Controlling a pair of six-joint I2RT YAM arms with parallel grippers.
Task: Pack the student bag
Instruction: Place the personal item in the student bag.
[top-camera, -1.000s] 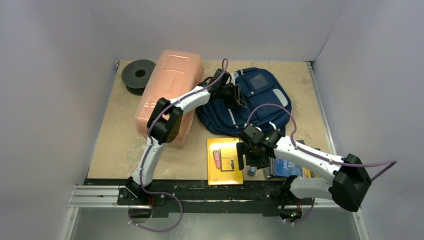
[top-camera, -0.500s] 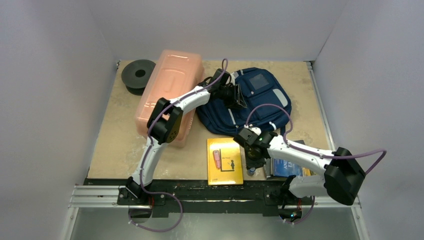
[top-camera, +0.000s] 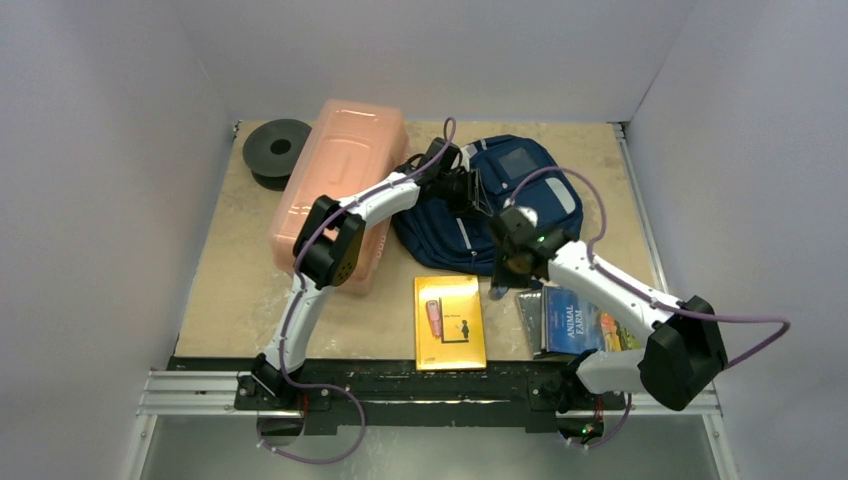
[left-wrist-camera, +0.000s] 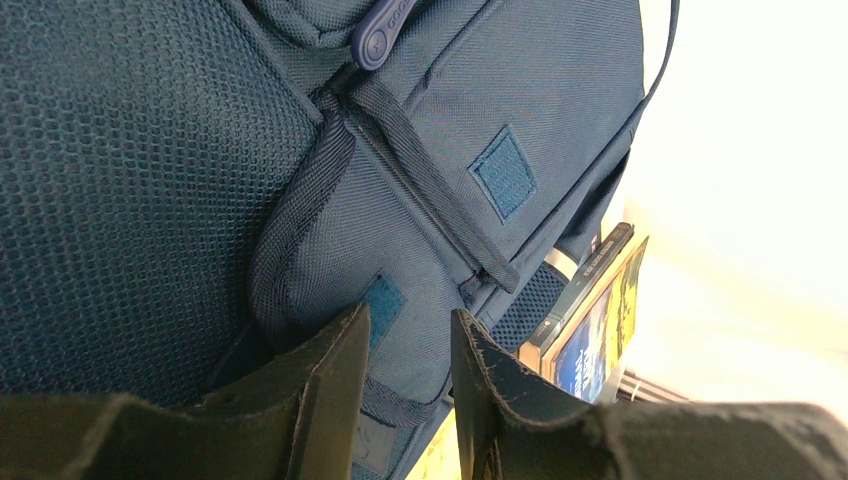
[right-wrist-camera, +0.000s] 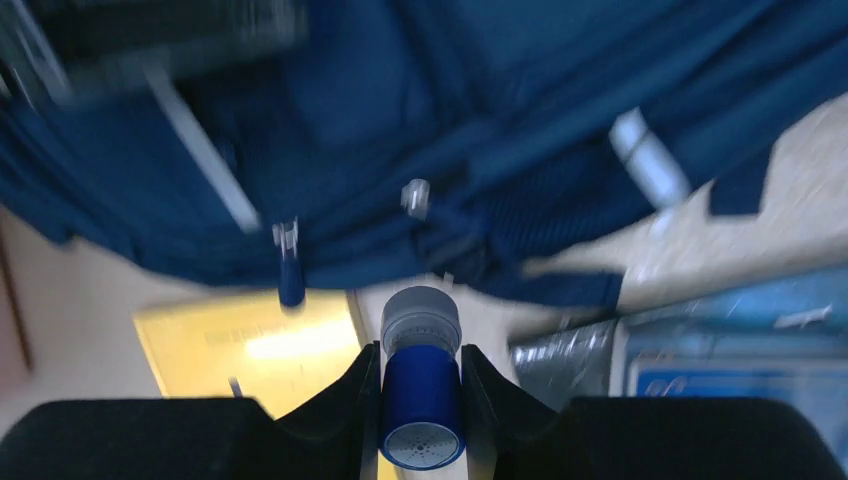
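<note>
Where the surface meets its far-left corner, a black spool (top-camera: 277, 150) lies flat, and just beside it the long pink translucent box (top-camera: 345, 170) runs from the far edge toward the near edge. A yellow book (top-camera: 450, 322) lies at the near edge around the middle. The left claw (left-wrist-camera: 410, 315) is at the left side of the student bag (top-camera: 525, 205). Its jaws stand a narrow gap apart with navy fabric showing between them, and I cannot tell whether they pinch it. The bag lies flat toward the far edge, right of centre, its light grey stripes facing up. Above the bag's near rim, the right claw (right-wrist-camera: 421, 350) is closed around a small blue cylinder with a grey cap (right-wrist-camera: 421, 395), held upright between its fingers. At the near-right, a dark grey book (top-camera: 530, 312) and a blue "Animal Farm" book (top-camera: 575, 320) lie side by side.
</note>
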